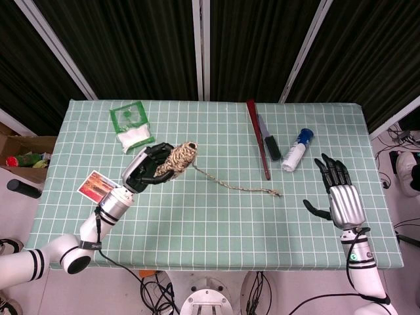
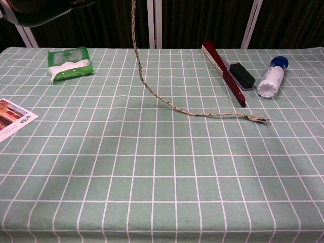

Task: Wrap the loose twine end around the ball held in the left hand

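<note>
My left hand (image 1: 147,169) grips a ball of tan twine (image 1: 180,156) above the left part of the table. From the ball a loose strand (image 1: 230,185) hangs down and trails right across the green checked cloth to its frayed end (image 1: 277,192). In the chest view the twine strand (image 2: 152,91) drops from the top edge and its frayed end (image 2: 260,119) lies at the right; the ball itself is out of that frame. My right hand (image 1: 341,193) hovers open, fingers spread, over the right side, to the right of the strand's end and holding nothing.
A green and white packet (image 1: 131,128) lies at the back left, a picture card (image 1: 96,186) near the left edge. At the back right lie a dark red stick (image 1: 258,138), a black brush (image 1: 270,144) and a white bottle with a blue cap (image 1: 295,151).
</note>
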